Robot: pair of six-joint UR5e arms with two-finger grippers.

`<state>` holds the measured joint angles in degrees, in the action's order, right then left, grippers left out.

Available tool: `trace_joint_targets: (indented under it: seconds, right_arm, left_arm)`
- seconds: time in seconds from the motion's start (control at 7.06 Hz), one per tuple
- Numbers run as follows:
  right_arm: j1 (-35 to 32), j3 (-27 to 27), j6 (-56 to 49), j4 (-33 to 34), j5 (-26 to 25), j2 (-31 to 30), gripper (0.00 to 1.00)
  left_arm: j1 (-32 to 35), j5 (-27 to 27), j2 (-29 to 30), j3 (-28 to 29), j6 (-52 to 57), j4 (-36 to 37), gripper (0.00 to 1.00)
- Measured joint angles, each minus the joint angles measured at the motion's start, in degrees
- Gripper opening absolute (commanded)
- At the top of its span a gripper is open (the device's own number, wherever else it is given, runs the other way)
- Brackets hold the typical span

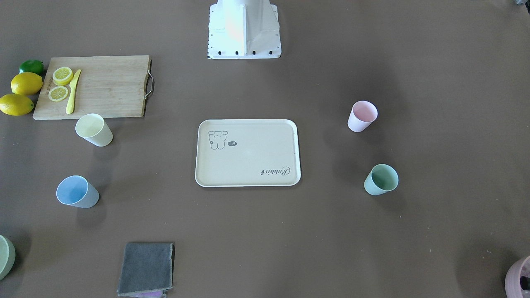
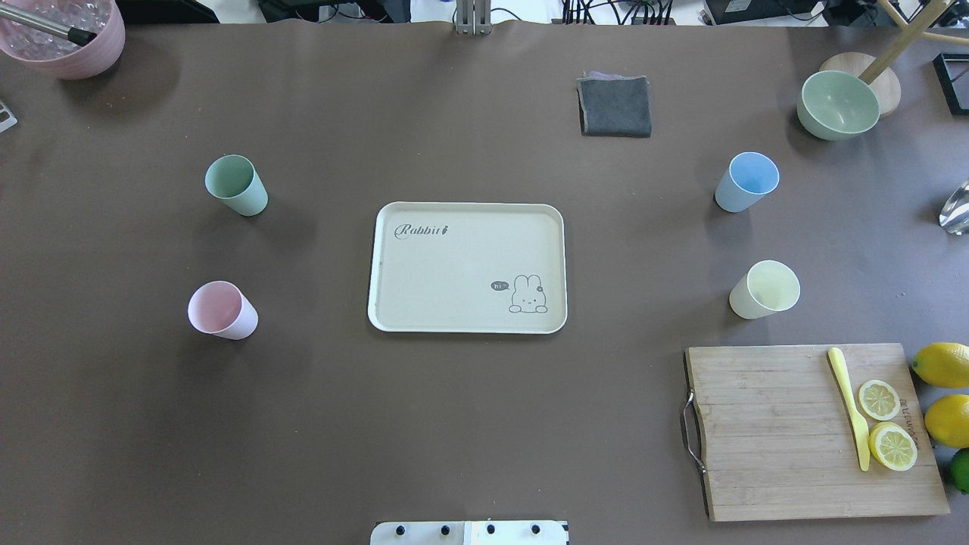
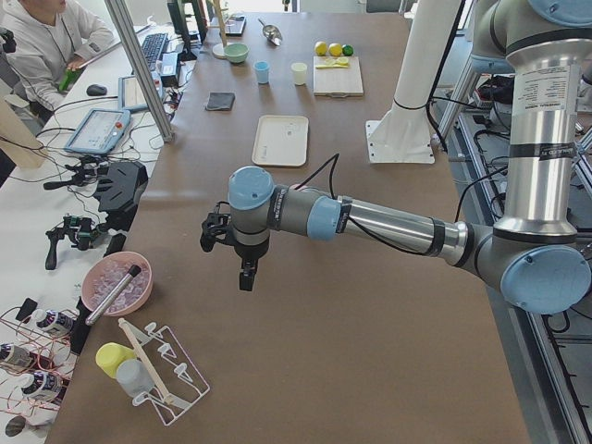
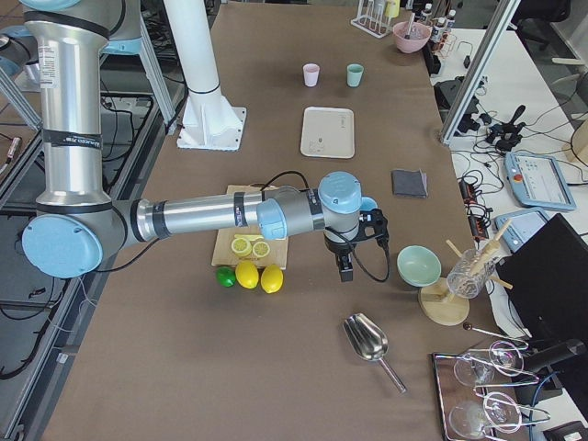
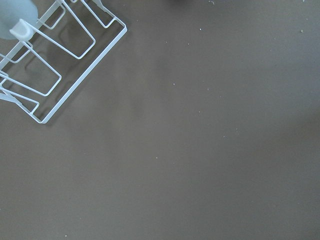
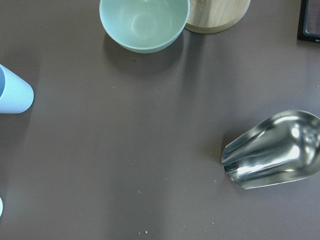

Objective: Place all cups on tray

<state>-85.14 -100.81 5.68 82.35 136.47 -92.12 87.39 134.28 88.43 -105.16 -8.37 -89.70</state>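
Now pink cup (image 2: 222, 309), green cup (image 2: 236, 185), blue cup (image 2: 747, 182), yellow cup (image 2: 764, 289) flank tray (image 2: 454, 265).

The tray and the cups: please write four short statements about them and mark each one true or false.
1. No cup stands on the tray. True.
2. The blue cup lies on its side. False: it stands upright, with its opening up.
3. The pink cup and the green cup are on the same side of the tray. True.
4. The yellow cup stands on the cutting board. False: it stands off the board, between the board and the blue cup.
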Motion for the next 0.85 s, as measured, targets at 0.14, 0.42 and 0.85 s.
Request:
trace_joint_targets:
  seconds: [0.14,0.42,0.85]
  right_arm:
    - [1.05,-0.8,1.73,-0.04,0.21,-0.14,1.0]
    - [4.96,-3.17,7.5,-0.18,0.45,-0.22,0.99]
    - [12.69,-6.14,15.04,-0.52,0.17,-0.24,0.94]
  left_arm:
    - [-1.59,0.04,0.37,-1.54,-3.12,0.03,0.97]
    - [-8.58,-0.06,2.93,-4.46,-13.02,0.05,0.97]
    - [-21.26,-1.23,5.39,-9.01,-30.74,-1.54,0.97]
